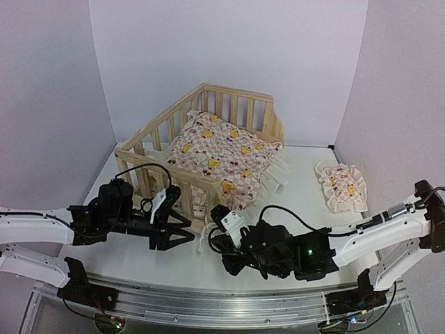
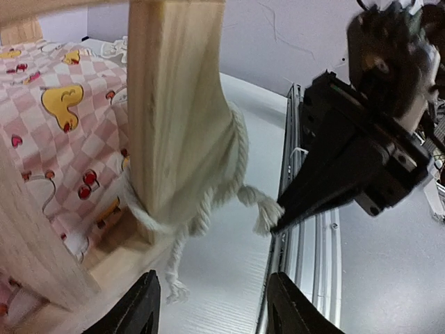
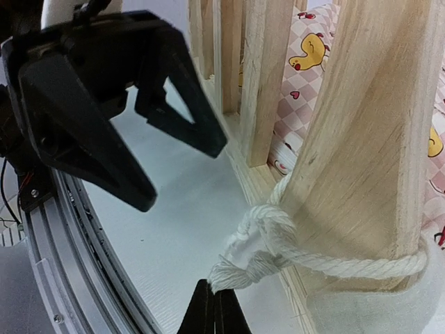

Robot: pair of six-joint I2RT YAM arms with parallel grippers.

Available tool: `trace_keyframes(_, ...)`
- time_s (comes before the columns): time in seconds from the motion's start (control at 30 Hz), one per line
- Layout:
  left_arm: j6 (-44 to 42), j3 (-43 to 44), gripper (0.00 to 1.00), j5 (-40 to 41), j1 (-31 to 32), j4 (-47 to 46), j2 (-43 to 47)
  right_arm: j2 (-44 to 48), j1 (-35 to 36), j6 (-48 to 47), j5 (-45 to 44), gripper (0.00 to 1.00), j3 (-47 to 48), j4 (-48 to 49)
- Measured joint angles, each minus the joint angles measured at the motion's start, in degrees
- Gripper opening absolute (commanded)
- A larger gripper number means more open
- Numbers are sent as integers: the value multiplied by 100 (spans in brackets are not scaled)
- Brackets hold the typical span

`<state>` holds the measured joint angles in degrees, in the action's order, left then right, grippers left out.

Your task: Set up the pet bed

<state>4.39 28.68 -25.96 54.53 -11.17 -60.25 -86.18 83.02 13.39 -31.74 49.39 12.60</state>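
Fingers of the left gripper stand roughly half apart with nothing between them, just off the corner post at about 7 o'clock of the pet bed. The bed sits toward 12 o'clock on the table, with the duck cushion already laid inside. A white cord circles that post and looks knotted; the right gripper is pinched closed on its frayed tail. So this tie seems nearly finished, perhaps needing 1 snug pull. The small pillow lies at 3 o'clock, well apart, not yet placed. Only the top view shows pillow and whole frame; only the 2 wrist views show knot and pinch.
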Motion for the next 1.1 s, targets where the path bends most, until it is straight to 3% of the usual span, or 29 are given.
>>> trace_keyframes(0.1,601,-488,52,354,318,-290,53,120,0,5,71,0,0,-29)
trace_keyframes(0.23,1068,-972,58,1043,786,-1084,-789,236,0,31,97,0,0,-25)
trace_keyframes(0.33,1232,-1064,70,1548,838,-1527,-1467,252,0,44,139,0,0,-29)
trace_keyframes(0.47,1409,-1068,71,2152,832,-2400,-2141,254,0,73,161,0,0,-35)
trace_keyframes(0.77,1671,-1034,48,2460,857,-3745,-2812,301,0,87,150,0,-6,-47)
trace_keyframes(0.9,1713,-1020,28,2396,866,-4018,-2949,355,0,87,126,0,-51,-47)
trace_keyframes(1.0,1743,-973,4,2348,881,-4125,-3035,379,0,87,109,0,-93,-46)
trace_keyframes(1.1,1818,-912,0,2266,893,-4182,-3059,449,0,99,71,0,-168,-56)
